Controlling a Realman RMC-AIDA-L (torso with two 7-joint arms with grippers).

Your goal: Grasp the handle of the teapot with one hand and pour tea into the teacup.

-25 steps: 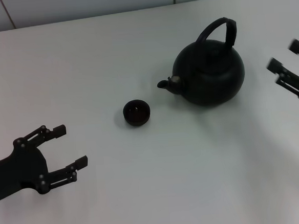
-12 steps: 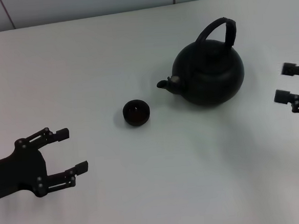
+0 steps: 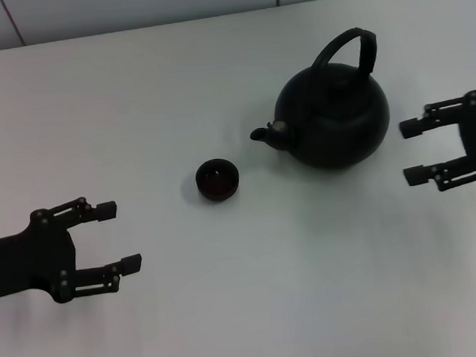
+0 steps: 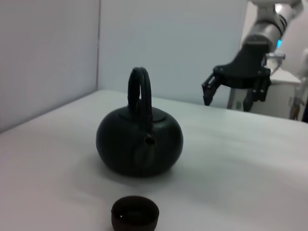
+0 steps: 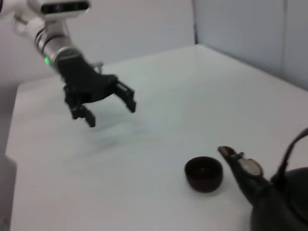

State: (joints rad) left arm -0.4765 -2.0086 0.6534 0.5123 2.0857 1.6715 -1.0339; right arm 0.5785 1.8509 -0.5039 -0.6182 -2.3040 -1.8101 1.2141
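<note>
The matte-black teapot (image 3: pixel 334 121) stands on the white table, right of centre, its spout toward the small black teacup (image 3: pixel 217 179). Its arched handle (image 3: pixel 350 46) rises over the lid. My right gripper (image 3: pixel 413 151) is open and empty, just right of the teapot's body and apart from it. My left gripper (image 3: pixel 117 236) is open and empty at the near left, well away from the cup. The left wrist view shows the teapot (image 4: pixel 139 142), the cup (image 4: pixel 135 213) and the right gripper (image 4: pixel 226 98) behind. The right wrist view shows the cup (image 5: pixel 204 173), the spout (image 5: pixel 239 165) and the left gripper (image 5: pixel 109 106).
The white table (image 3: pixel 247 308) runs back to a pale tiled wall (image 3: pixel 128 6). Nothing else stands on it.
My right gripper has moved in from the right edge toward the teapot and turned its fingers to face it. My left gripper has shifted slightly and levelled. Teapot and cup have not moved.
</note>
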